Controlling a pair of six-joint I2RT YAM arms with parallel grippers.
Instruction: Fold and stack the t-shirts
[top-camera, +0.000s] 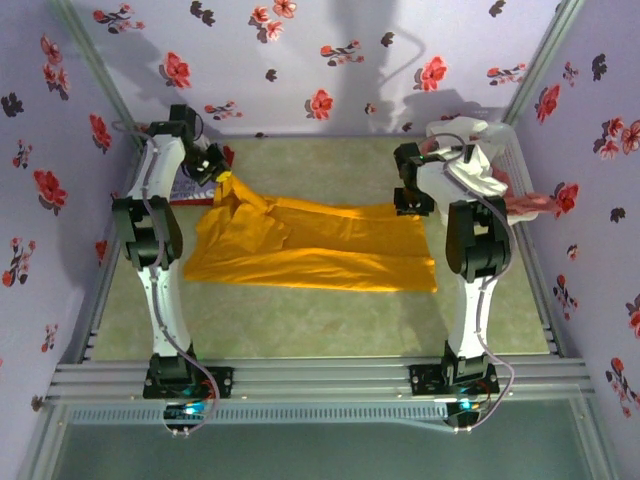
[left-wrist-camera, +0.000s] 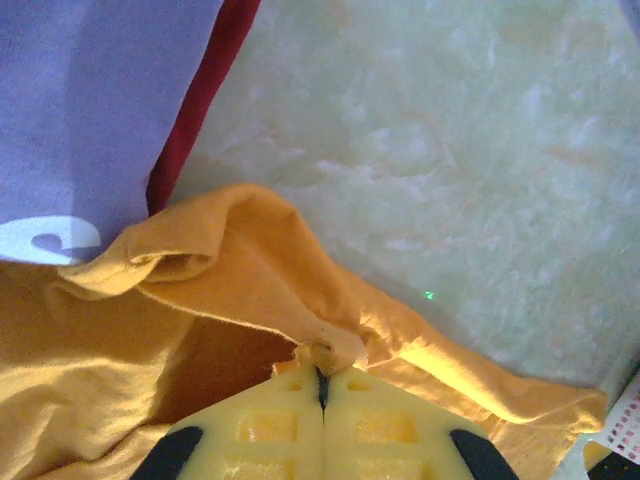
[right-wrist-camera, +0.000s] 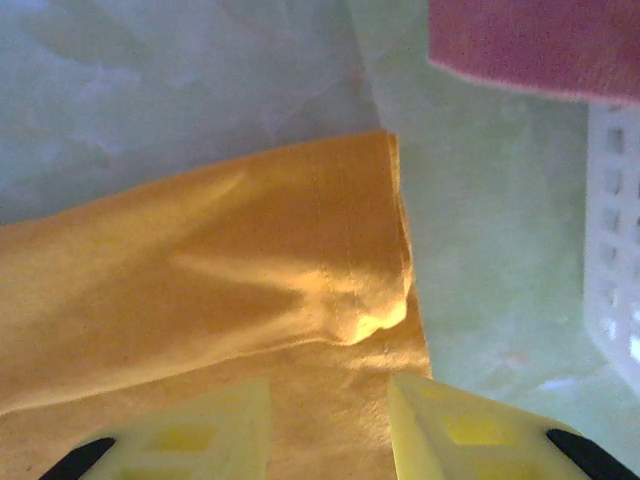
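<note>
Left gripper (left-wrist-camera: 322, 375) is clamped on the orange shirt (top-camera: 310, 250); right gripper (right-wrist-camera: 328, 388) is part-open over its hem (right-wrist-camera: 395, 230). Limp, light cloth, so you pinch the hem corner.

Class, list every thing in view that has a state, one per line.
mustard-orange t-shirt: spread out, partly folded, one corner pinched
left end effector: shut on the mustard-orange t-shirt
right end effector: open over the shirt's hem
lavender t-shirt: lying over the red t-shirt
white t-shirt: bunched, unfolded
</note>
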